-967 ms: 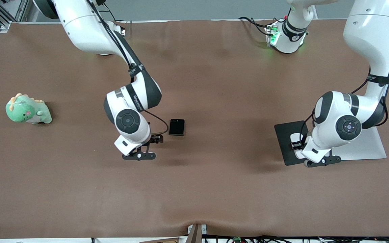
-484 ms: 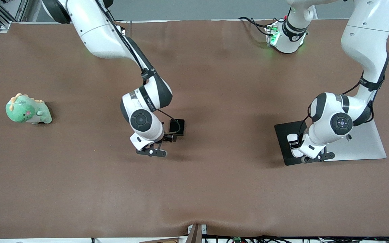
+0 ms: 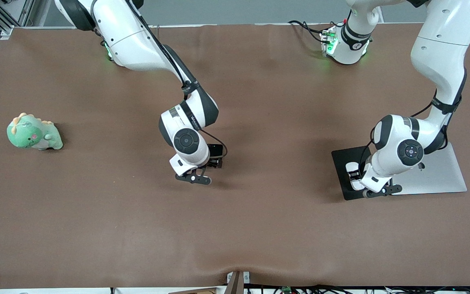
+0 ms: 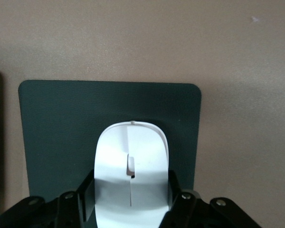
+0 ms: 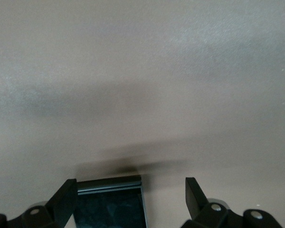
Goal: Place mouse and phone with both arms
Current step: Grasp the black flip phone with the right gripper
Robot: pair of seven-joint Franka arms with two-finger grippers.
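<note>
Left gripper [image 4: 131, 199] down on the mouse [image 4: 131, 173], one finger against each long flank; looks closed on it, though actual contact at the pads is hard to confirm from the wrist view. Mouse sits on the dark pad [image 4: 61, 123], which lies beside a pale grey slab [image 3: 439, 171] toward the left arm's end of the table [image 3: 259, 228].

Right gripper [image 5: 132, 199] low over the phone [image 5: 111, 202], fingers spread wide, nothing held. One finger sits at the phone's edge, the other stands off with bare table between, so the phone is off-centre in the opening. In the front view the phone [image 3: 216, 150] is near mid-table, mostly covered by the wrist.

Handling, as judged: mouse is light, rigid, with a smooth curved shell; grip low on the flat flanks, not the crown, or it may squirt out. Phone is denser, stiff, glossy and thin; take it across two parallel edges, centred, clear of the lenses.

Green plush dinosaur [image 3: 34, 132] toward the right arm's end, not involved
</note>
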